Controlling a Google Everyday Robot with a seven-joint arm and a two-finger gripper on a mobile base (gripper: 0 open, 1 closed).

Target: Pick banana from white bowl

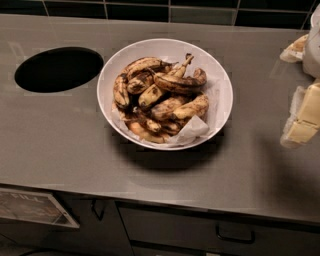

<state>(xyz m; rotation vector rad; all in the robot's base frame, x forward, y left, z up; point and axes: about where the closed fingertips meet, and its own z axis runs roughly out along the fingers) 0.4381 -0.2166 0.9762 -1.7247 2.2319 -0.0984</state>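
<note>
Grey counter (60,150) with round dark hole (58,69), dark tiled wall (140,10) behind, handled drawers (200,230) below, gripper (303,116) at right edge.

My jaws hang parted at the right edge over the grey worktop (60,145). A round dark hole (58,69) is sunk into it, and a drawer handle (235,235) shows below.

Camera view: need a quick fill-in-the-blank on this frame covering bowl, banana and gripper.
1. The white bowl stands on the counter, to the ___ of the round hole as the view shows it.
2. The banana lies ___ the white bowl, atop the other bananas.
3. The gripper hangs open at the ___ edge of the view, clear of the bowl.
4. The bowl is lined with crumpled white ___.

Missing words: right; in; right; paper.
</note>
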